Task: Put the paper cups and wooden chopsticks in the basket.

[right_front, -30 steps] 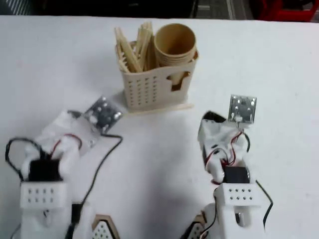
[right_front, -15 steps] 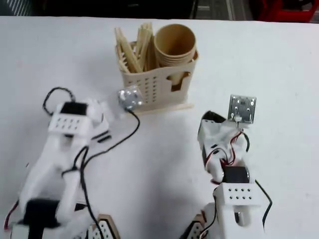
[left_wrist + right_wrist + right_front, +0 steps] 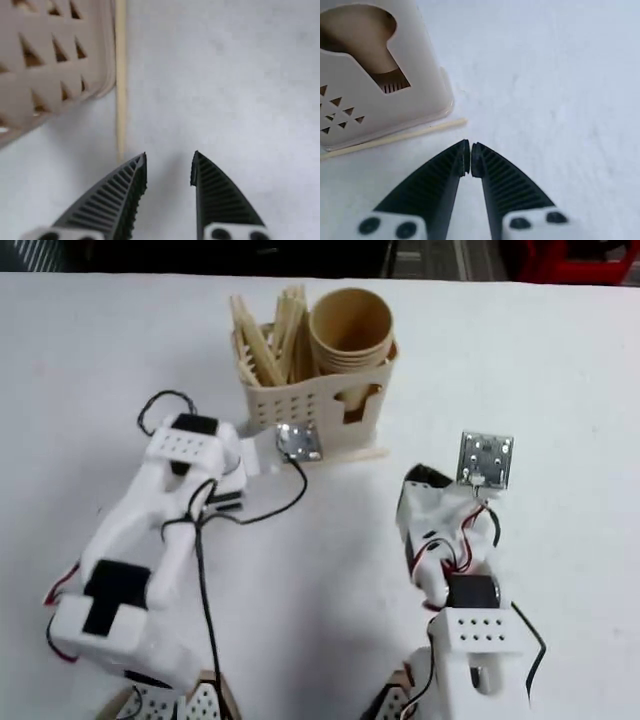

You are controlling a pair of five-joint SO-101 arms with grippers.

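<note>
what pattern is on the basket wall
Rows of small triangular holes across the cream basket wall, seen best in the left wrist view.

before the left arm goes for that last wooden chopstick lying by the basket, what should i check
1. Left gripper open: ok.
2. Thin wooden chopstick between its fingers: not ok. It lies on the white table beside one fingertip, along the base of the beige perforated basket.
3. Right gripper shut and apart from that chopstick: ok.
4. Brown paper cups stacked inside the basket: ok.
5. Room among the upright wooden chopsticks in the basket for one more: cannot tell.
</note>
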